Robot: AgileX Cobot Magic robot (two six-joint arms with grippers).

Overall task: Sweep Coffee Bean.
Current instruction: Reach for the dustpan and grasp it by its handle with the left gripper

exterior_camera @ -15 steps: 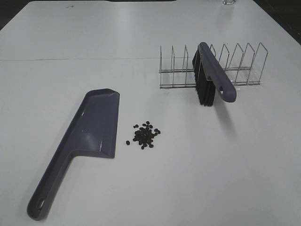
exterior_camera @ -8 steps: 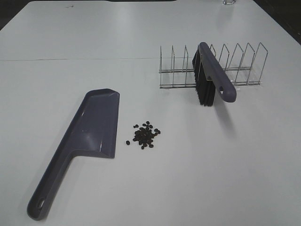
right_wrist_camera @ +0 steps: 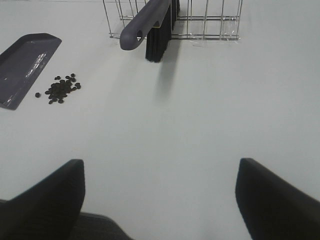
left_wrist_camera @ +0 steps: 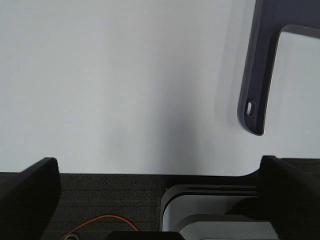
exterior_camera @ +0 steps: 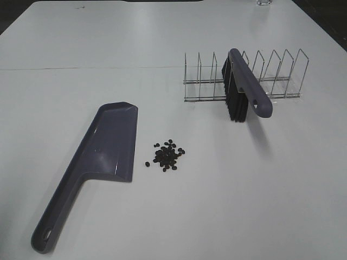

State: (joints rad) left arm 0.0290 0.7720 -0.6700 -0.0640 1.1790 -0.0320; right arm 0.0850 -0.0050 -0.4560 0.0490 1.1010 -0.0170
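Note:
A small pile of dark coffee beans (exterior_camera: 168, 155) lies on the white table, also seen as the coffee beans (right_wrist_camera: 61, 90) in the right wrist view. Just left of it lies the purple-grey dustpan (exterior_camera: 103, 157), its handle end toward the near edge; the dustpan handle (left_wrist_camera: 257, 75) shows in the left wrist view. The brush (exterior_camera: 244, 86), purple handle and black bristles, leans in a wire rack (exterior_camera: 271, 73). Neither gripper appears in the high view. My left gripper (left_wrist_camera: 157, 187) is open and empty near the table's front edge. My right gripper (right_wrist_camera: 160, 197) stands open, empty, well short of the brush (right_wrist_camera: 150, 22).
The wire rack (right_wrist_camera: 200, 20) has several upright dividers and stands behind the beans to the right. A faint seam (exterior_camera: 87, 68) crosses the table. The front table edge (left_wrist_camera: 125, 175) and a red cable (left_wrist_camera: 100, 222) show below the left gripper.

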